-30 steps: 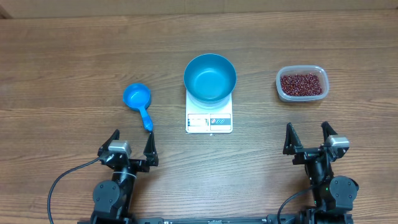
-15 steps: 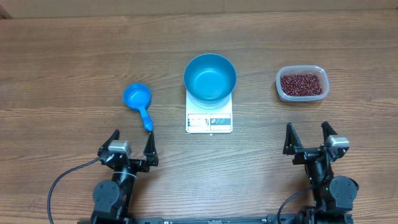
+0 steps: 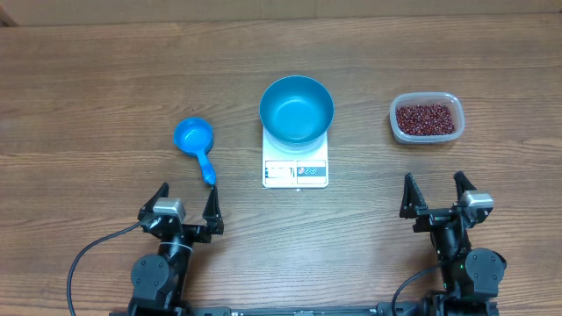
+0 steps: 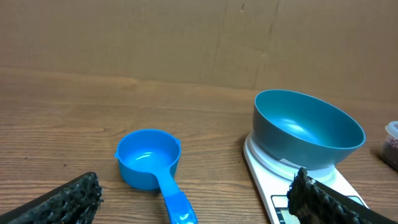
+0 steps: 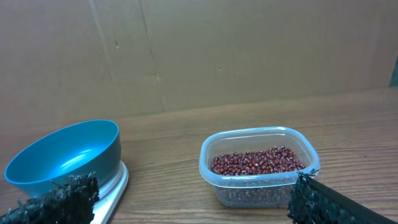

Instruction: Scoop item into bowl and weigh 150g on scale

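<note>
**Both arms parked open at the near edge, beans in their tub**

Take the overhead view as a clock face centred on the wooden table point(image 3: 88, 79), with twelve at the far edge.

At about seven o'clock the left gripper point(image 3: 187, 195) hovers well above the table at the near edge, its jaws spread wide and holding nothing. Its black ribbed fingers point(image 4: 68, 199) frame the left wrist view at either bottom corner.

At about ten o'clock, just beyond that gripper, a small blue handled scoop point(image 3: 195, 139) lies upright on the table. Its cup is empty and its handle points toward five o'clock.

Near the centre stands the white digital scale point(image 3: 296, 171), display and buttons along its six o'clock edge. The deep blue bowl point(image 3: 296, 107) rests on its platform, empty, overhanging it on the twelve o'clock side.

At about two o'clock sits a clear plastic tub point(image 3: 394, 123), well apart from the scale. The red-brown beans point(image 3: 426, 118) lie inside it as a loose layer.

At about five o'clock the right gripper point(image 3: 432, 189) hovers at the near edge, jaws fully parted and empty, with the tub straight ahead of it toward twelve.
</note>
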You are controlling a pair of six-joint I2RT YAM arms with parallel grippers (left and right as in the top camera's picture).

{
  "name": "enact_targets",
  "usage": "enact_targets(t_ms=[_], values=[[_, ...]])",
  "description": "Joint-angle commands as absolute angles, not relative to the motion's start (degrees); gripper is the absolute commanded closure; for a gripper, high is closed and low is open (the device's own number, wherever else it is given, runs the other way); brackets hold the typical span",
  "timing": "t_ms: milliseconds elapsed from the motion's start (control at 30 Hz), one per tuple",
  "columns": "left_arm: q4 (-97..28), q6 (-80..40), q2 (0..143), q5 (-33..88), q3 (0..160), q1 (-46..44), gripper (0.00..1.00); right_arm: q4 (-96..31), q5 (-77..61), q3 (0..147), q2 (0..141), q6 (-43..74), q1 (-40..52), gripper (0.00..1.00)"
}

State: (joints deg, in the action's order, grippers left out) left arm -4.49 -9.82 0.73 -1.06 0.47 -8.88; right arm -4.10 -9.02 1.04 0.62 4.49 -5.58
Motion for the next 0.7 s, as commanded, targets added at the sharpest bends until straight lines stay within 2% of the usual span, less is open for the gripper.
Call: enact_targets(t_ms=[0, 167, 667], values=[[-4.2, -8.3, 0.3, -0.3, 0.3, -8.5, 0.00, -3.8, -8.8, 0.4, 0.2, 4.7, -5.7, 0.00], [-4.0, -6.8, 0.3, 3.2, 0.5, -8.5, 0.01, -3.8, -8.8, 0.4, 0.2, 4.7, -5.7, 0.00], [-4.6, -6.2, 0.3, 3.0, 5.5, -8.5, 0.00, -3.8, -8.8, 0.4, 0.2, 4.7, -5.7, 0.00]])
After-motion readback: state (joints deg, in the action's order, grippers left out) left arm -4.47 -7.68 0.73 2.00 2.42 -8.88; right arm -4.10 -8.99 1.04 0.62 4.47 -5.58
